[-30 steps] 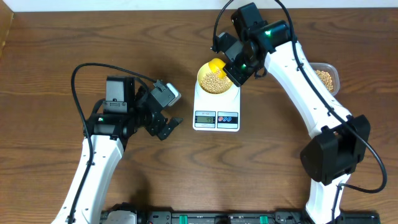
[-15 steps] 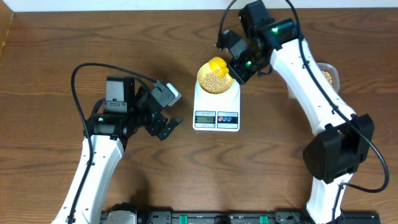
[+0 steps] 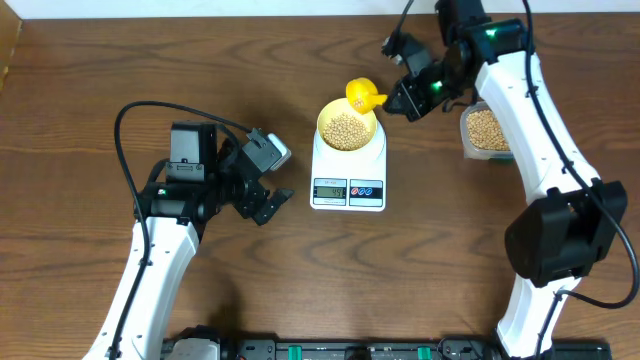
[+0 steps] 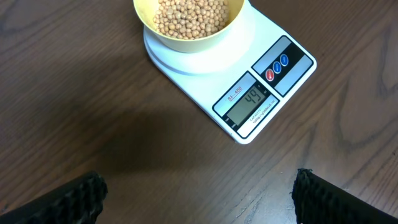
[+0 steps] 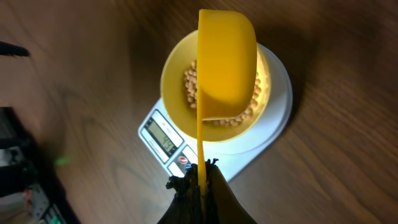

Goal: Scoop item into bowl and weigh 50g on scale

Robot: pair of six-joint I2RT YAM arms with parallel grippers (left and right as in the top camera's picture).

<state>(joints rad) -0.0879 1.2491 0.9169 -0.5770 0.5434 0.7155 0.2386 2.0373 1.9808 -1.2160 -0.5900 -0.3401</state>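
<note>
The right gripper (image 3: 400,100) had drawn back toward the far right since a second earlier, its fingers clamped tight on the handle of the yellow scoop (image 3: 362,95). The scoop, which had been low over the bowl (image 3: 347,128), now hung above the bowl's far rim. With the arm swung away, the clear tub (image 3: 467,148) of spare grains lay uncovered to the right. The bowl still sat on the scale (image 4: 255,37), filled with tan beans (image 4: 189,15). The display (image 4: 253,98) seemed to read 49, though the digits were small and tilted. The left gripper (image 3: 262,205) had not moved. It stayed left of the scale with its fingers (image 4: 68,196) spread wide and nothing between them.
</note>
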